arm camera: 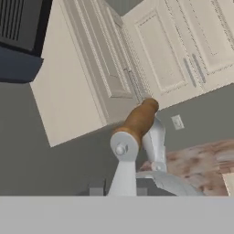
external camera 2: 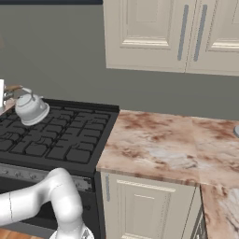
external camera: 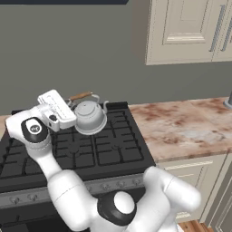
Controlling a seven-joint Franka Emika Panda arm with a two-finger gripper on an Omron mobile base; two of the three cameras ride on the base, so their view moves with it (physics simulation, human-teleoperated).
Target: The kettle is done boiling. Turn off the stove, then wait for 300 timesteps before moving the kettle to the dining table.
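One kettle is up off the stove, tilted so its lid faces the left base camera, hanging over the grates near the stove's back edge, left of centre. The gripper sits at the kettle's upper left, right by the brown wooden bar of the handle, and its jaws are drawn narrow on that handle, so the kettle hangs from the grip. From the right base view the kettle floats above the back left corner of the stove. Up close in the hand view, the wooden handle runs diagonally with its metal bracket below. Right of the stove lies the marbled tabletop, with cream wall cabinets above.
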